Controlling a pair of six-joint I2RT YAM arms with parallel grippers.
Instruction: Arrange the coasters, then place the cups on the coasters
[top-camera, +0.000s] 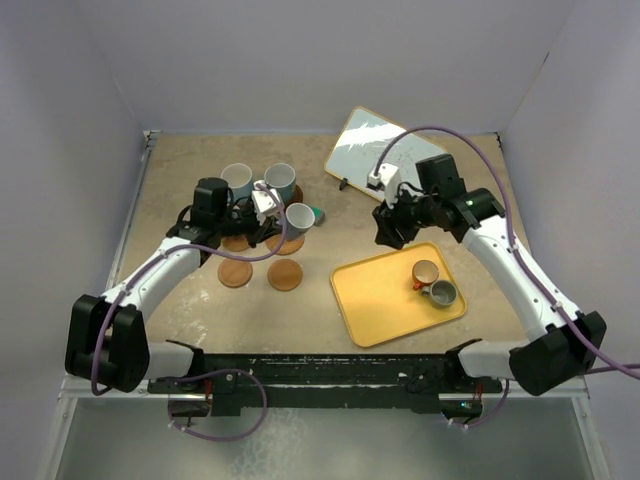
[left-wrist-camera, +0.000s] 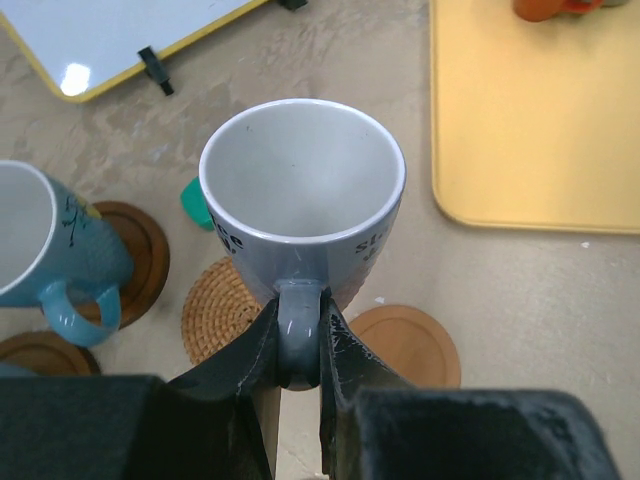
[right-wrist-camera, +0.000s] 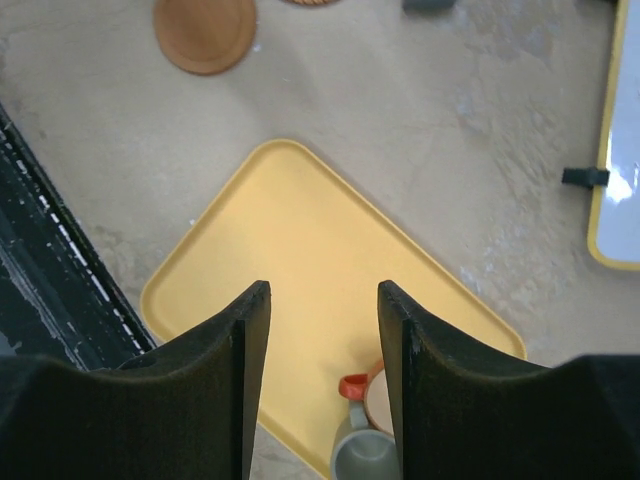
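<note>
My left gripper (left-wrist-camera: 300, 318) is shut on the handle of a grey-blue cup (left-wrist-camera: 300, 190), which hangs upright above a woven coaster (left-wrist-camera: 215, 310). A light wooden coaster (left-wrist-camera: 410, 340) lies beside it. To the left, a light blue cup (left-wrist-camera: 40, 250) stands on a dark ringed coaster (left-wrist-camera: 140, 250). From above, two light blue cups (top-camera: 237, 180) (top-camera: 279, 180) stand behind my left gripper (top-camera: 280, 212). An orange cup (top-camera: 425, 272) and a grey cup (top-camera: 443, 293) sit in the yellow tray (top-camera: 380, 300). My right gripper (right-wrist-camera: 323, 300) is open and empty above that tray (right-wrist-camera: 300, 230).
A yellow-framed whiteboard (top-camera: 370, 145) leans at the back right. A small teal block (left-wrist-camera: 195, 203) lies just behind the woven coaster. Two more light coasters (top-camera: 236, 272) (top-camera: 285, 275) lie in front of my left arm. Walls close in the table on three sides.
</note>
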